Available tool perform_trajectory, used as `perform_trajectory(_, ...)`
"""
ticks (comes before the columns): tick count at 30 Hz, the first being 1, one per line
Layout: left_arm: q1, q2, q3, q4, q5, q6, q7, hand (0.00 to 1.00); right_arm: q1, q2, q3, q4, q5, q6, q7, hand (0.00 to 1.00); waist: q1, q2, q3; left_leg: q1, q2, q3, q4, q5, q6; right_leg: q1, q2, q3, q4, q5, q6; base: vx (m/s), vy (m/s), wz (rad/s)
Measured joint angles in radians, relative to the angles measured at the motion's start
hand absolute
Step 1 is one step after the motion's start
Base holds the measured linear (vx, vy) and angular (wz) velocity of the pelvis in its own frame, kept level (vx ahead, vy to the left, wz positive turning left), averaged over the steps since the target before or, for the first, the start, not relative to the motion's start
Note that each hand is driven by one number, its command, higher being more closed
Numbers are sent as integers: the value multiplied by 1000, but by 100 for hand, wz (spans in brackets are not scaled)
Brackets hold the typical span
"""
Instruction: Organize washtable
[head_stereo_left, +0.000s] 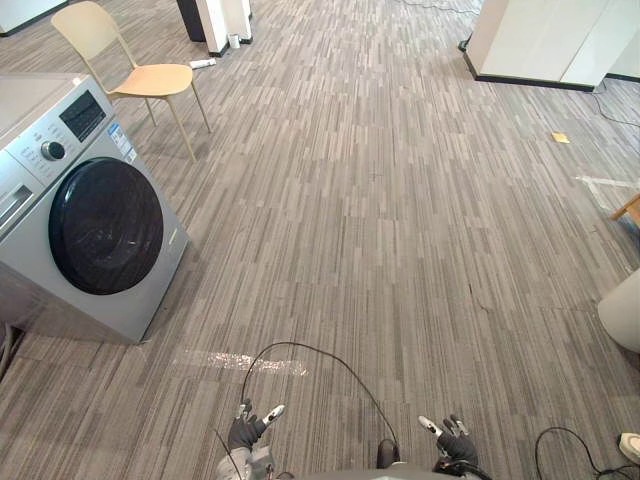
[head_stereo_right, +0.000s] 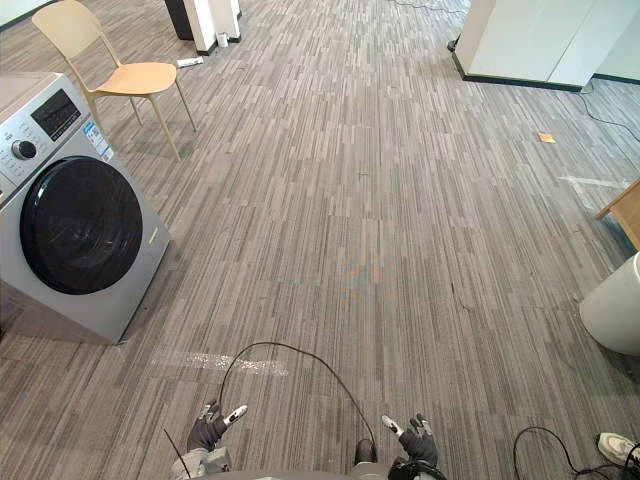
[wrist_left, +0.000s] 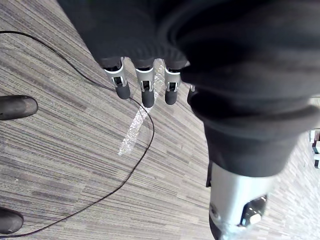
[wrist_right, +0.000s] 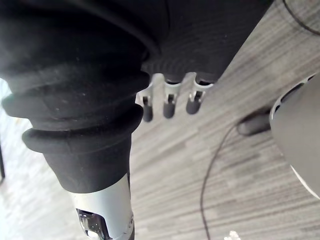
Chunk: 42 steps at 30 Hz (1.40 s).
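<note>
It seems you have not started organizing yet: your left robot hand (head_stereo_left: 244, 431) and right robot hand (head_stereo_left: 457, 438) hang released and empty, the washing machine (head_stereo_left: 90, 215) well beyond the left one.

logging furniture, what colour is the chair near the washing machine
Pale yellow chair, clearest in the left eye view.

Grey washing machine (head_stereo_left: 105, 225) (door shut), beige chair (head_stereo_left: 150, 80) behind it, white cabinet (head_stereo_left: 540, 40) opposite.
</note>
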Motion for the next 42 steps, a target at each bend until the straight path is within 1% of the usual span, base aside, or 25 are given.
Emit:
perform_trajectory(3, -1, 0, 0, -3, -27, 0, 0, 0, -26, -1, 4, 0, 2, 1, 0, 0, 0, -1, 0, -10, -2, -1, 3, 0, 0, -10, 0, 3, 0, 0, 0, 0, 0, 0)
perform_trajectory(7, -15, 1, 5, -47, -100, 0, 6, 0, -85, -6, 22, -4, 25, 2, -4, 0, 2, -5, 2, -71, -2, -22, 29, 0, 0, -55, -1, 6, -1, 7, 1, -29, -33, 4)
perform_trajectory(8, -16, 1, 5, -72, -125, -1, 20, 0, -113, -13, 43, -12, 39, 2, -5, 0, 3, -5, 1, -86, 1, -58, 39, 0, 0, -67, 0, 8, -1, 9, -2, -31, -60, -2)
perform_trajectory(11, -21, 0, 5, -127, -177, -7, 22, 0, -142, -12, 45, -70, 44, 1, -6, 0, 5, 0, 5, -110, 5, -120, 40, -1, 0, -90, 6, 17, -1, 19, -9, -14, -69, -9)
perform_trajectory(18, -22, -1, 4, -140, -193, -13, 27, 0, -145, -12, 46, -83, 82, -1, -7, 0, 6, -1, 6, -132, 4, -154, 76, -22, 12, -94, -1, 18, -1, 24, -7, -58, -38, 2)
perform_trajectory(20, -20, 0, 4, -152, -193, -15, 38, 0, -143, -11, 47, -83, 84, -1, -7, 0, 7, -2, 6, -143, 2, -157, 86, -25, 15, -100, -5, 18, -1, 26, -6, -75, -22, 2)
perform_trajectory(25, -18, 0, 5, -165, -193, -17, 41, 0, -147, -11, 45, -114, 101, -1, -8, 0, 20, -4, 11, -163, 2, -166, 102, -29, 16, -122, -5, 32, -1, 31, -4, -88, -45, -4)
perform_trajectory(27, -19, 0, 4, -185, -192, -17, 42, 0, -154, -13, 42, -123, 102, -3, -13, 0, 21, -5, 21, -176, 0, -166, 112, -34, 20, -129, -8, 35, 0, 33, -2, -94, -40, -6)
perform_trajectory(28, -19, -2, 4, -208, -184, -16, 43, 0, -169, -16, 41, -123, 111, -3, -19, 0, 26, -2, 32, -191, 0, -170, 138, -59, 15, -150, -13, 43, 29, 12, 4, -55, 12, -19)
perform_trajectory(29, -20, -7, 2, -235, -177, -16, 43, 0, -177, -23, 41, -129, 120, -3, -21, 0, 28, 4, 49, -197, -3, -183, 167, -98, 15, -186, -20, 64, 109, -32, 12, -43, 33, -26)
perform_trajectory(30, -20, -9, 2, -250, -173, -16, 43, 0, -177, -25, 41, -141, 120, -3, -21, 0, 30, 8, 60, -195, -6, -189, 180, -114, 15, -205, -25, 72, 159, -57, 14, -17, 59, -25)
perform_trajectory(31, -17, -10, -4, -267, -173, -17, 43, 0, -173, -27, 42, -170, 120, -6, -20, 0, 26, 10, 79, -187, -14, -213, 198, -143, 17, -240, -45, 82, 266, -101, 11, 7, 55, -11)
perform_trajectory(32, -18, -10, -5, -273, -173, -17, 43, 0, -171, -30, 42, -173, 120, -7, -20, 0, 21, 16, 94, -170, -20, -222, 194, -151, 26, -272, -55, 82, 346, -120, 12, 48, 60, -8)
perform_trajectory(33, -25, -11, -7, -283, -173, -16, 44, 0, -175, -31, 43, -174, 120, -6, -20, 0, 15, 32, 116, -155, -7, -227, 195, -157, 38, -312, -56, 79, 437, -127, 5, 74, 52, -3)
perform_trajectory(34, -25, -12, -10, -291, -173, -16, 44, 0, -172, -29, 44, -176, 121, -5, -20, 0, 10, 44, 126, -151, 4, -230, 197, -160, 41, -328, -50, 64, 460, -142, -15, 164, 38, -8)
perform_trajectory(35, -31, -3, -14, -310, -173, -17, 47, 0, -172, -26, 50, -179, 121, -2, -18, 0, 1, 51, 145, -137, 30, -232, 196, -173, 34, -370, -32, 28, 446, -159, -25, 171, 8, -3)
perform_trajectory(36, -40, 2, -14, -313, -173, -17, 47, 0, -171, -28, 56, -179, 122, -2, -18, 0, 0, 52, 151, -133, 40, -233, 196, -180, 27, -385, -23, 16, 417, -156, -21, 277, -46, 2)
perform_trajectory(37, -58, 8, -15, -318, -170, -21, 47, 0, -171, -33, 70, -179, 122, -2, -16, 0, -4, 48, 164, -116, 54, -240, 191, -195, 13, -407, -9, -10, 322, -126, -20, 341, -105, 20)
perform_trajectory(38, -70, 12, -16, -336, -162, -24, 46, 0, -172, -31, 75, -179, 121, -2, -14, 0, -11, 28, 178, -87, 55, -250, 184, -213, -2, -430, -16, -36, 234, -80, -5, 478, -173, 33)
perform_trajectory(39, -76, 12, -21, -347, -152, -28, 46, 0, -171, -30, 76, -179, 120, -1, -14, 0, -18, 24, 188, -63, 52, -260, 181, -229, -16, -453, -26, -53, 201, -58, -2, 446, -179, 40)
perform_trajectory(40, -78, 12, -27, -352, -142, -28, 46, 0, -170, -30, 77, -179, 119, 0, -14, 0, -25, 15, 188, -42, 52, -267, 174, -239, -26, -466, -33, -58, 185, -49, 1, 382, -173, 48)
perform_trajectory(41, -80, 16, -43, -358, -133, -28, 45, 0, -166, -31, 81, -183, 119, 0, -14, 0, -34, 2, 184, -6, 53, -281, 164, -254, -48, -479, -35, -63, 165, -33, -11, 440, -202, 58)
perform_trajectory(42, -77, 18, -55, -359, -125, -28, 44, 0, -149, -42, 92, -202, 118, 0, -11, 0, -42, 13, 172, 40, 85, -294, 149, -263, -79, -475, -17, -49, 204, 111, -72, 654, -260, 32)
